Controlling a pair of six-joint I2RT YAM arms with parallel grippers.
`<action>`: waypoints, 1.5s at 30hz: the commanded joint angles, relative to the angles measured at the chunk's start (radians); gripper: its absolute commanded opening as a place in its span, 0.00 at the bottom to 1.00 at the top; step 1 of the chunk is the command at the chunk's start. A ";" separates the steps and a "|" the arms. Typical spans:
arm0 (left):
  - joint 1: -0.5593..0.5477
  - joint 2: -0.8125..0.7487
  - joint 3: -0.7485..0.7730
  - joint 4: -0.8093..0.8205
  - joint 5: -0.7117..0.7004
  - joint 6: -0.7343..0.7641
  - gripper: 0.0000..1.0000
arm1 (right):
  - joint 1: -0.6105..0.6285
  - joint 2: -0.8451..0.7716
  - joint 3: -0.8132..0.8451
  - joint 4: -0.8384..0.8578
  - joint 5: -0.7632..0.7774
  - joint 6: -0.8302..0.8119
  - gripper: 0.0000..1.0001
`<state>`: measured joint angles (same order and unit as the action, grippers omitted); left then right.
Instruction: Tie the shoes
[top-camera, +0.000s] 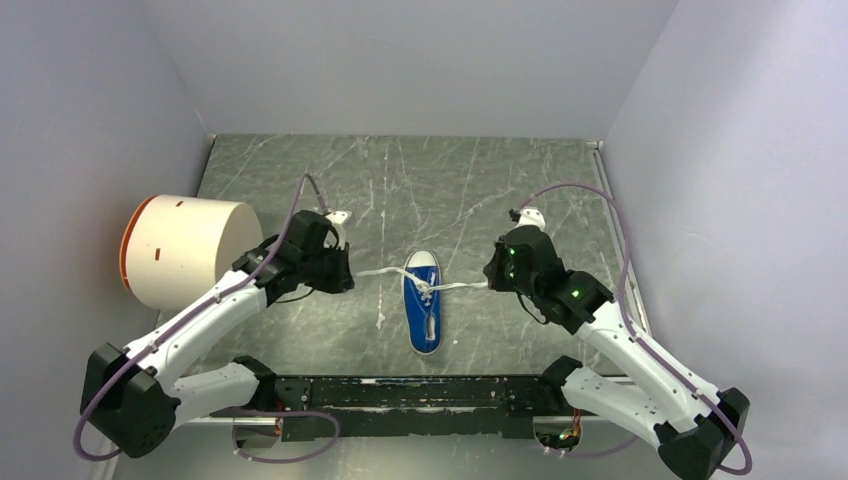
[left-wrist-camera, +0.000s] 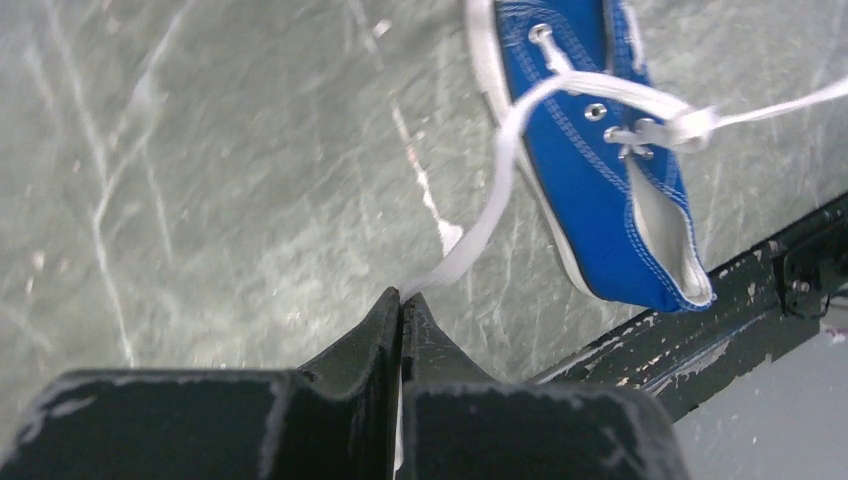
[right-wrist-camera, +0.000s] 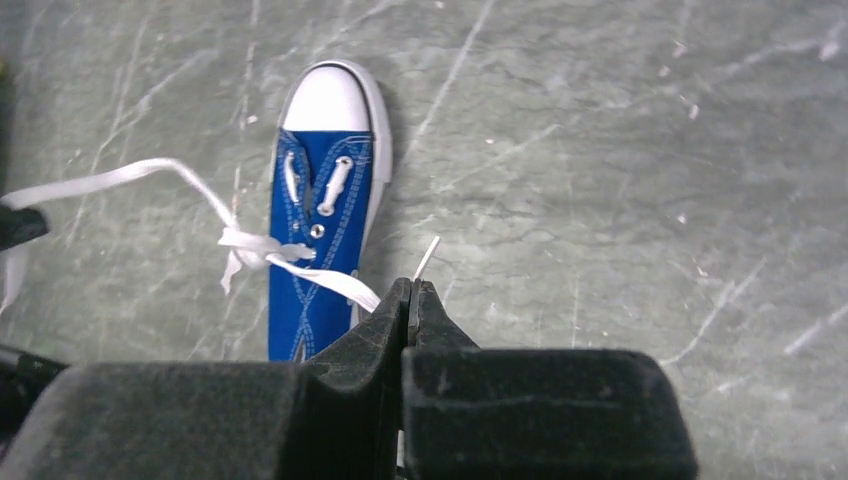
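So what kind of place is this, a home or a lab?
Most likely a robot lab test cell: plain white walls box in a scratched stone-look table, a left arm and right arm are mounted at its near edge, and one blue sneaker lies between them.

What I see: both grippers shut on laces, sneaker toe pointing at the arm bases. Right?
No: the sneaker points its toe away from the bases; the left wrist view shows its heel by the rail. The left gripper and right gripper hold laces.
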<state>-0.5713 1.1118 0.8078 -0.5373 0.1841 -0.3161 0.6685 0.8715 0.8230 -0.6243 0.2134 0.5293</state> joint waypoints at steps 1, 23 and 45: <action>-0.004 -0.084 -0.012 -0.147 -0.179 -0.187 0.05 | -0.009 -0.023 -0.031 -0.048 0.122 0.113 0.00; -0.004 0.068 0.230 0.220 0.289 -0.028 0.05 | 0.062 -0.110 -0.215 0.519 -0.940 0.075 0.00; 0.080 -0.050 -0.181 -0.066 -0.250 -0.390 0.05 | -0.350 0.109 -0.145 0.052 0.095 0.142 0.00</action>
<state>-0.5510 1.0206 0.6529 -0.6086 0.0040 -0.6277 0.5053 0.9379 0.7383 -0.5568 0.2352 0.6445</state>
